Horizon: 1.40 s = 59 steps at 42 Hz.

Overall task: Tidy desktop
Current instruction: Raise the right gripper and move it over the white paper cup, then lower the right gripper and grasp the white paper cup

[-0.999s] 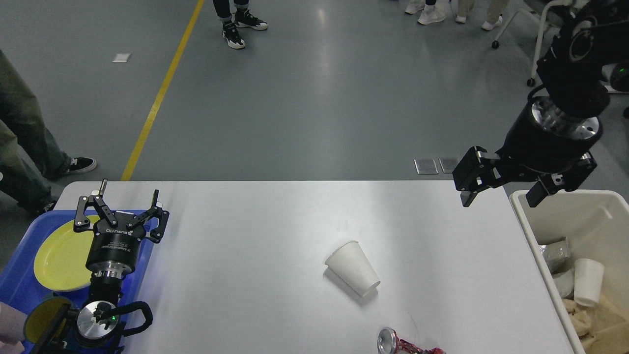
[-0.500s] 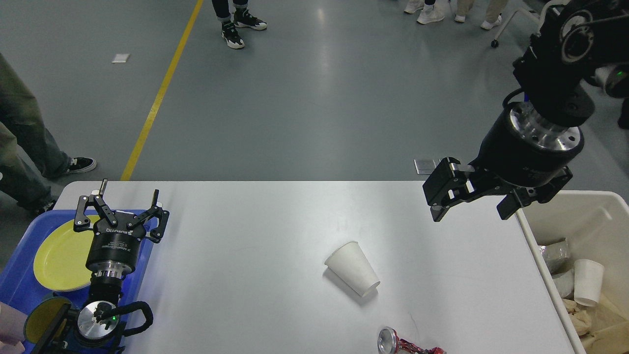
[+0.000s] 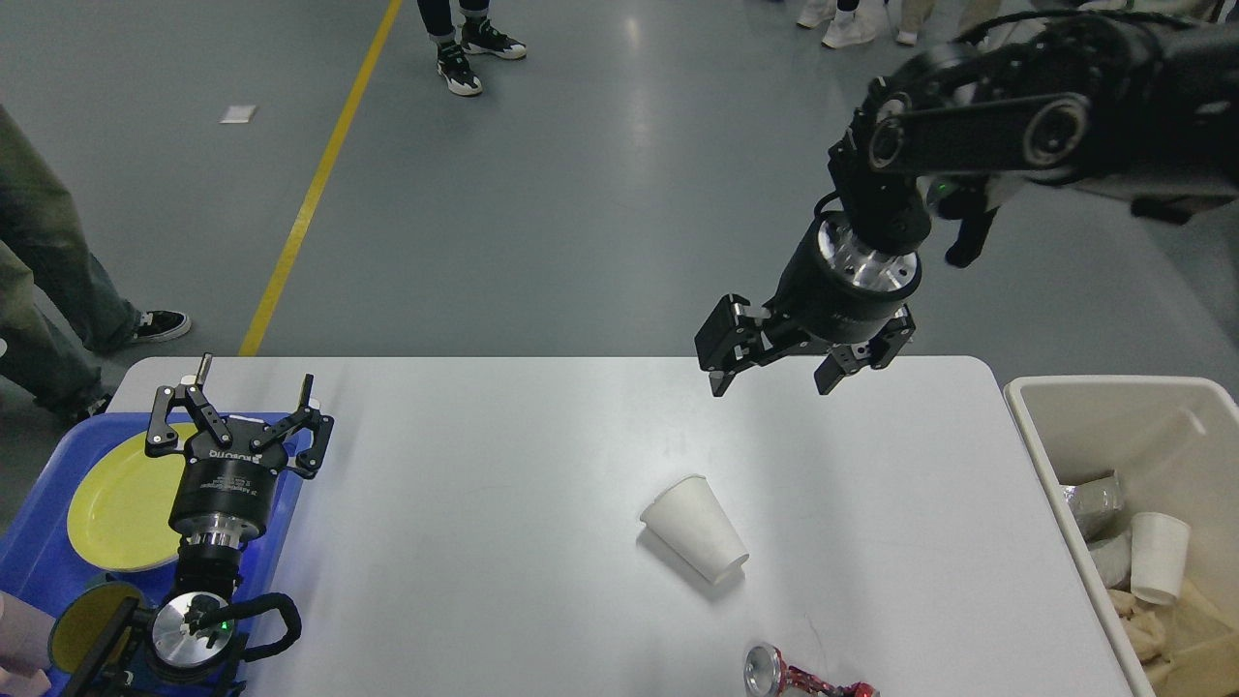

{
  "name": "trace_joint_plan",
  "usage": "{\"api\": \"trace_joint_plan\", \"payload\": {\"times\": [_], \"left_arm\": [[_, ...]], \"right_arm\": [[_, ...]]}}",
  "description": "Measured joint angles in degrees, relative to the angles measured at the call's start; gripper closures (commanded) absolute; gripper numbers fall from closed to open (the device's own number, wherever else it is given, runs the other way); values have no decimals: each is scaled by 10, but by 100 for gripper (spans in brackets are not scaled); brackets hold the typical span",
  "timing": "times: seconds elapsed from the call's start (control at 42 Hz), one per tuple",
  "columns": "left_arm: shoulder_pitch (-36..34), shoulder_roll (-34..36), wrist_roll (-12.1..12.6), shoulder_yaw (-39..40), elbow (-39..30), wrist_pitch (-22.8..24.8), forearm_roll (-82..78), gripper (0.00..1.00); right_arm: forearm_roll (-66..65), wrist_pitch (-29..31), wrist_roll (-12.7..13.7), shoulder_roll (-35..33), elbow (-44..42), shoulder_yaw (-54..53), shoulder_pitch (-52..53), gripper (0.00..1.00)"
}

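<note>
1. Two grippers are in view. The right gripper has its fingers spread apart and holds nothing. It hangs above the far edge of the desktop, fingers pointing down.
2. Change from the earlier frames: the right gripper was over the beige bin at the desktop's right edge; it has moved left and now hangs clear of the bin.
3. The left gripper has its fingers apart and holds nothing. It sits over the near-left part of the desktop, above the blue tray. Its position is unchanged.
4. A white paper cup lies on its side near the middle of the desktop, toward the near edge. It has not moved.
5. A crushed red can lies at the near edge, nearer than the cup.
6. A yellow plate lies in the tray.
7. The bin holds a white cup and other waste.
</note>
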State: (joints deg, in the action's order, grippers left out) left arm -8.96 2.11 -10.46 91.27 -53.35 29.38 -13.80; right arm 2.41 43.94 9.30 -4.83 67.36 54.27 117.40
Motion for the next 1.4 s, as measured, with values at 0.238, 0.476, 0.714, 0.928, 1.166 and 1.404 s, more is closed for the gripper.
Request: {"api": "trace_joint_plan", "payload": {"times": [0.238,0.476,0.714,0.928,1.166,1.404], "left_arm": [[0,0,0,0,0,0,-1,4],[0,0,0,0,0,0,0,4],[0,0,0,0,0,0,0,4],[0,0,0,0,0,0,0,4],[0,0,0,0,0,0,0,4],[0,0,0,0,0,0,0,4]], "right_arm": [[-141,-43,-3,61,-108,-47,-166,1],[-320,-120,-5,89,-120,-95,-271,5],[-346,-201,-6,125,-147,-97,-339,5],[-384,-234,-6,149,-193,-88,-399,4],[-389,-260,-5,154,-219,-82,-423,4],[-389,-262,-5,156,-235,-69,-440,4]]}}
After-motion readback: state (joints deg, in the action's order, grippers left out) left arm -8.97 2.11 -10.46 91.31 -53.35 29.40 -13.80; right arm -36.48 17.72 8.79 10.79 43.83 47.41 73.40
